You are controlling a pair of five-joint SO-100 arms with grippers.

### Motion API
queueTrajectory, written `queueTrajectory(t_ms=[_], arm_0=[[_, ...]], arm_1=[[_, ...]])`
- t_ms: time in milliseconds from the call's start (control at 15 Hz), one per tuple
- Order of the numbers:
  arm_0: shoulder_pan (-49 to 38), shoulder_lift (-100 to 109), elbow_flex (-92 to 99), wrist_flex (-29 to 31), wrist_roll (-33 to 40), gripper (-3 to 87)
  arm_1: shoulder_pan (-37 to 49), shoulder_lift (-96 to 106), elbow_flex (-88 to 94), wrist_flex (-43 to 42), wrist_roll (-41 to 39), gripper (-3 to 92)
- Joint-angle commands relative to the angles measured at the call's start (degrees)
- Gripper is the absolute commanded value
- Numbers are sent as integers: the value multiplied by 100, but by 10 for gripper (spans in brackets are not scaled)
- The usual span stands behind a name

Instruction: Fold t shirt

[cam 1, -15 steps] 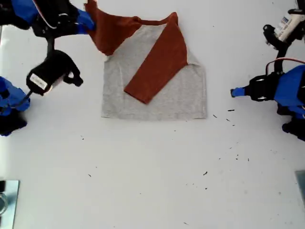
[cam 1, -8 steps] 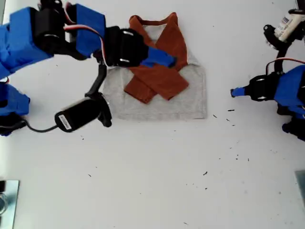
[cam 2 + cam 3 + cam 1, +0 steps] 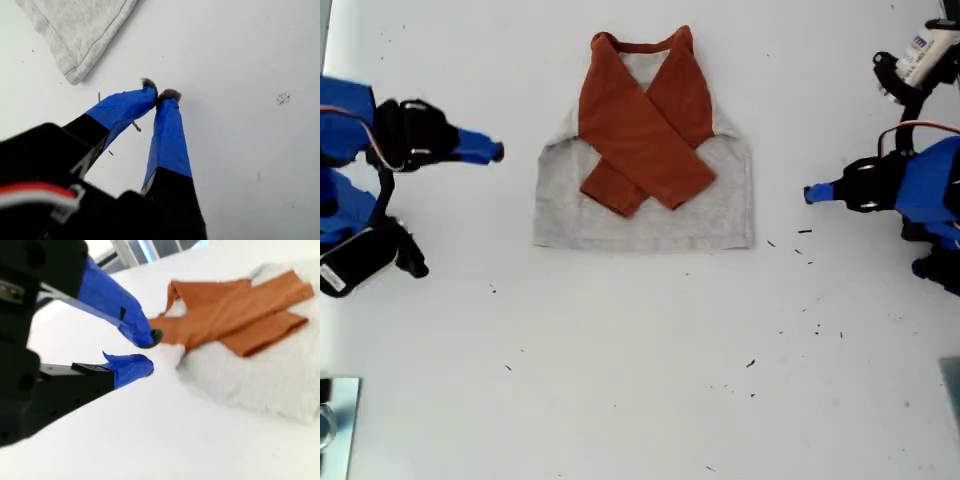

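First claw (image 3: 161,93) closed, empty; second claw (image 3: 148,354) parted, empty

My two arms are built of bright blue plastic segments joined by black servo housings, with red and white wires looping between joints. Each pincer has blue-taped fingers: my first pincer (image 3: 161,95) with small dark tips, my second pincer (image 3: 147,351) on a black base. A black cylindrical camera (image 3: 360,260) carries a white label.
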Motion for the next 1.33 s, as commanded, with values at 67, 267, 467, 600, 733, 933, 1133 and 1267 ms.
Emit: queueTrajectory(t_ms=[67,267,467,600,733,933,1133,1267], arm_0=[[606,3138,2452,264,-1020,-3],[896,791,475,369,-1257,-4],[1573,-3349,-4535,2206,-1310,-4],[1934,-4860,-6311,2839,-1046,192],[2021,-5405,-6539,2707,-861,269],[1793,-5845,-5818,2048,-703,284],[1371,-6328,-4605,861,-580,285],[1239,-6961,-4377,439,-545,277]], arm_1=[[79,79,272,79,141,35],[9,-1037,-932,-193,545,32],[-422,-5906,-5493,536,255,32],[-853,-7813,-7734,1503,554,214],[-1099,-8569,-8640,1837,844,354],[-1222,-9167,-8218,1433,1125,356],[-1336,-9844,-7321,404,1318,349],[-1362,-10239,-6979,-308,1345,334]])
